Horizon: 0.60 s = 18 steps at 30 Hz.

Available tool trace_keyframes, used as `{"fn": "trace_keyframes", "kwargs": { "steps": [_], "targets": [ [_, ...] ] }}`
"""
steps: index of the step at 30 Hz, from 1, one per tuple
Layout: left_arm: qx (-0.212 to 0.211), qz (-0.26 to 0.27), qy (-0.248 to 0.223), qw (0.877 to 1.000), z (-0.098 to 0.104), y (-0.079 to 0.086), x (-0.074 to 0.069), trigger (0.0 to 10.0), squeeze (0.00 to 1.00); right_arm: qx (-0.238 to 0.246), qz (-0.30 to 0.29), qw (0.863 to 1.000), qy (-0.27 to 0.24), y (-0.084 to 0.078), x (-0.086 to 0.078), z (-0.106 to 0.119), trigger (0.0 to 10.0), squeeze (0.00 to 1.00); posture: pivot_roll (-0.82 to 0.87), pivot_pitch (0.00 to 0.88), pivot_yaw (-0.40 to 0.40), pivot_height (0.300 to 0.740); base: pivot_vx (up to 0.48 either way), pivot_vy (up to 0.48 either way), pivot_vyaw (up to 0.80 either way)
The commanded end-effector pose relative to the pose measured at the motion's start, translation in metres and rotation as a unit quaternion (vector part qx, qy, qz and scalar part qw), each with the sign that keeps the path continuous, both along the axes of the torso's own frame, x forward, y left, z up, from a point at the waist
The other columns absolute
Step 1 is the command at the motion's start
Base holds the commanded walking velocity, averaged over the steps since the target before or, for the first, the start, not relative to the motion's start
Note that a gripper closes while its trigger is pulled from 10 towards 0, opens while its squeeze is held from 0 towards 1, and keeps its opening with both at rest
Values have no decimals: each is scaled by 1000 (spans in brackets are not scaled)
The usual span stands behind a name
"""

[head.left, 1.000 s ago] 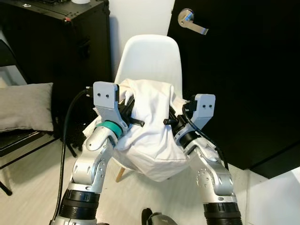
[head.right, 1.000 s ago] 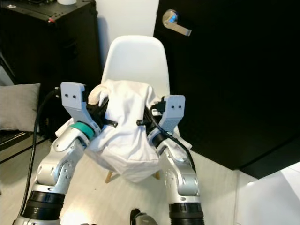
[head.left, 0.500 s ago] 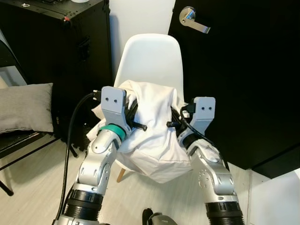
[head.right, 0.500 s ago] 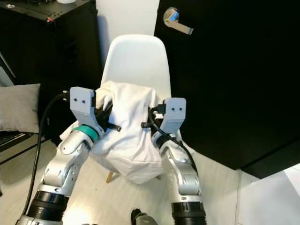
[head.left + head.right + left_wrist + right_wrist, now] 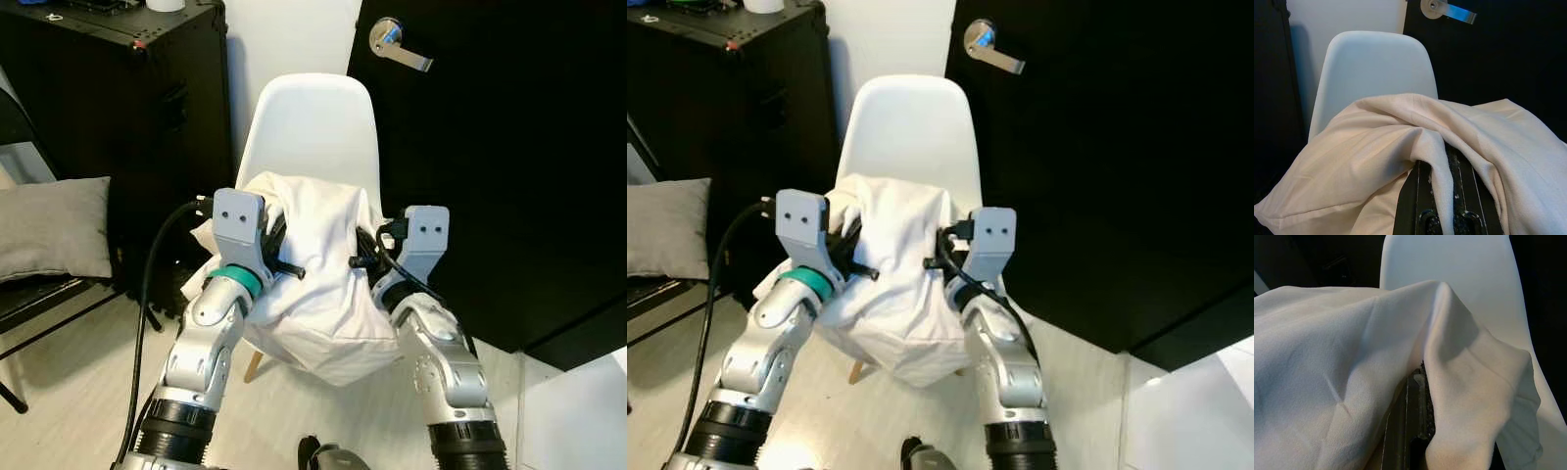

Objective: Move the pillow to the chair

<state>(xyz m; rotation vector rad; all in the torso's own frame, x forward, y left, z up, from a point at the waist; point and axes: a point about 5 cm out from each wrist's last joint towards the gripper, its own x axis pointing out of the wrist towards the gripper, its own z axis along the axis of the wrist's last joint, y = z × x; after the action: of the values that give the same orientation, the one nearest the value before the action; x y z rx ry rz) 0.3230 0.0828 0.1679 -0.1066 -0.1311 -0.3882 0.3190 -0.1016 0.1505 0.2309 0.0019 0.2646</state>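
A white pillow [image 5: 318,274] hangs between my two arms, right in front of the white shell chair [image 5: 315,127]. My left gripper [image 5: 276,235] is shut on the pillow's left side, a fold of cloth pinched between its black fingers [image 5: 1418,196]. On the right side my right gripper [image 5: 367,250] is shut on the cloth too, its fingers [image 5: 1410,426] buried in a fold. The pillow's lower half sags over the seat's front edge and hides the seat. The chair back [image 5: 1371,58] stands just behind the pillow.
A black door with a silver lever handle [image 5: 397,44] is behind the chair on the right. A black cabinet [image 5: 118,108] stands on the left. A grey cushion [image 5: 49,225] lies on a black folding chair at far left. Pale wood floor shows below.
Both grippers with the pillow have sunk slightly and moved a little closer together; the pillow sits a bit lower against the chair. Both grips are unchanged.
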Motion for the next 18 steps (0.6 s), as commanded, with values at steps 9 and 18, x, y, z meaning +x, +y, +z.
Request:
{"fn": "trace_keyframes", "kwargs": {
  "steps": [9,18],
  "targets": [
    [13,-30,12,999,-11,-15,-3,10000,0,2,14,1000,-22,7,0,7,10000,0,-85,36,-15,655,0,0,0],
    [19,-29,14,999,-13,-14,-3,10000,0,3,12,1000,-18,6,-1,4,10000,0,-78,41,-18,615,0,0,0]
  ]
}}
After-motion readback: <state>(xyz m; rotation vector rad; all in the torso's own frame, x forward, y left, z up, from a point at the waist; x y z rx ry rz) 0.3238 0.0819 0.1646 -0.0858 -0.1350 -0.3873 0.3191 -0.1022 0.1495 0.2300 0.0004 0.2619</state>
